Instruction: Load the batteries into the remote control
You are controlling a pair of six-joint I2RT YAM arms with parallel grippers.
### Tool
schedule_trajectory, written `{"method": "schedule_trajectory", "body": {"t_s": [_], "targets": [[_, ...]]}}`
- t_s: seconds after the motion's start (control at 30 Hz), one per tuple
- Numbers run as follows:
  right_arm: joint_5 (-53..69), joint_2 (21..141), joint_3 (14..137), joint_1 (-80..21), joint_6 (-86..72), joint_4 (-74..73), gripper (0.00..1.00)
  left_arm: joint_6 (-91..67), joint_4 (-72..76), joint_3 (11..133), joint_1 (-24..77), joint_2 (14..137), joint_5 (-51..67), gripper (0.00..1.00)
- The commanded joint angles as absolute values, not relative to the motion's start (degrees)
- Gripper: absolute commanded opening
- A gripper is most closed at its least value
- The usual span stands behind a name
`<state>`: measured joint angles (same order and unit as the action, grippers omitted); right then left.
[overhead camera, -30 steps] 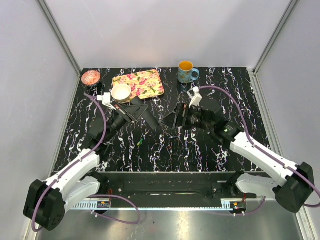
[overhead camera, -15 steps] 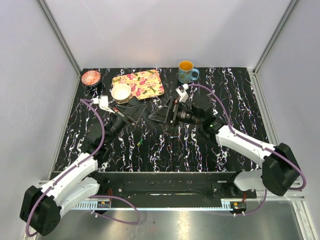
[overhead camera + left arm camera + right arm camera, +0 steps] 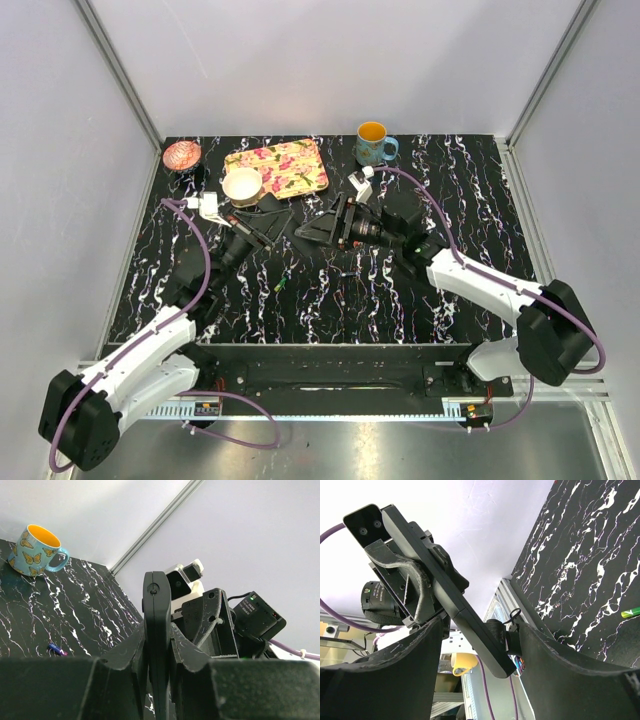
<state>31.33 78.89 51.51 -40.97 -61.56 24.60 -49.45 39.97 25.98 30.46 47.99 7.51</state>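
The remote control (image 3: pixel 156 630), a slim black bar, stands edge-on between my left gripper's (image 3: pixel 157 680) jaws, which are shut on it. In the right wrist view the remote control (image 3: pixel 445 585) slants down between my right gripper's (image 3: pixel 480 660) fingers, which stand open on either side of its free end with gaps showing. From above, the left gripper (image 3: pixel 272 224) and right gripper (image 3: pixel 318 229) meet nose to nose above the table's middle. A green battery (image 3: pixel 281 284) lies on the table nearer the bases and also shows as a green battery (image 3: pixel 631 612). A purple-blue battery (image 3: pixel 56 650) lies on the table.
A floral tray (image 3: pixel 278 165) sits at the back, with a white bowl (image 3: pixel 242 184) at its left corner and a pink dish (image 3: pixel 181 154) further left. A butterfly mug (image 3: pixel 373 143) stands at the back centre. Grey walls close in the black marbled table.
My right arm has swung left to the left gripper, bringing its fingers around the remote's free end, and they have narrowed. The left gripper kept hold of the remote and shifted slightly.
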Motion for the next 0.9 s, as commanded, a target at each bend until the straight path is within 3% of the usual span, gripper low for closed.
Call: {"method": "schedule_trajectory", "body": {"t_s": [0.0,0.1,0.7,0.8,0.87], "targets": [[33.31,79.28,52.56,-40.96,-62.23,26.63,0.74,-48.25,42.98,26.63,30.94,47.46,5.19,0.0],[33.05,79.02,52.12,-40.96,-62.05,25.93,0.74,-47.99,42.89,26.54,30.85,47.29,4.83,0.0],[33.92,79.63,50.98,-40.96,-62.4,25.31,0.37,-47.55,42.45,27.07,31.29,46.67,4.4,0.0],[33.93,79.37,50.36,-40.96,-62.58,25.22,0.35,-47.46,42.1,27.68,31.29,46.67,4.48,0.0],[34.19,79.36,50.1,-40.96,-62.58,25.49,0.4,-47.55,41.92,27.77,31.29,46.76,4.39,0.0]]}}
